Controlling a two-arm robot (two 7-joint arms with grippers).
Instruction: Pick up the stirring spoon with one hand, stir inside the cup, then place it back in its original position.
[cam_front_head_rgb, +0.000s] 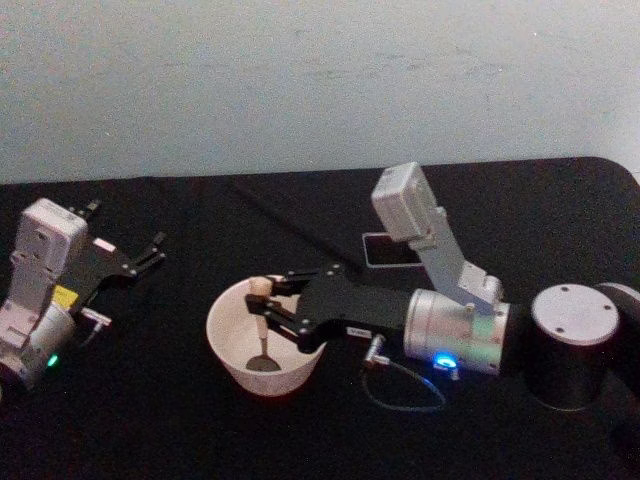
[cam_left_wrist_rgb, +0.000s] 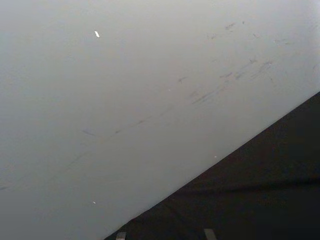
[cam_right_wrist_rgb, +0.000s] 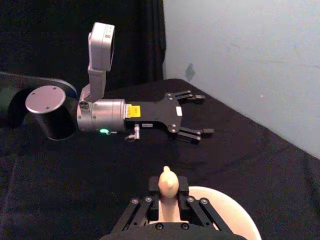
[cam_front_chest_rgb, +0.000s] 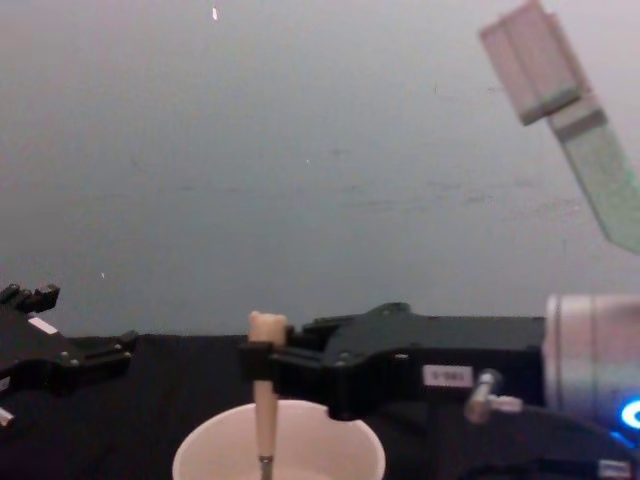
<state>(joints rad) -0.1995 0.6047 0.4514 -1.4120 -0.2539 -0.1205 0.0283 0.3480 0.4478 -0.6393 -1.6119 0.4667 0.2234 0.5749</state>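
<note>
**Spoon upright in the cup, pinched near its top**

The stirring spoon (cam_front_head_rgb: 260, 328) stands upright, its bowl low inside the cup (cam_front_head_rgb: 228, 352); the right gripper (cam_front_head_rgb: 268, 306) pinches the handle just below the bear head; the left gripper (cam_front_head_rgb: 152, 253) sits spread, well apart. I judge that 1 wide sweep could press the wall and tip the cup.

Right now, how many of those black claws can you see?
2. The right gripper is over the cup, shut on the stirring spoon; the left gripper is open, off to the cup's left.
</note>
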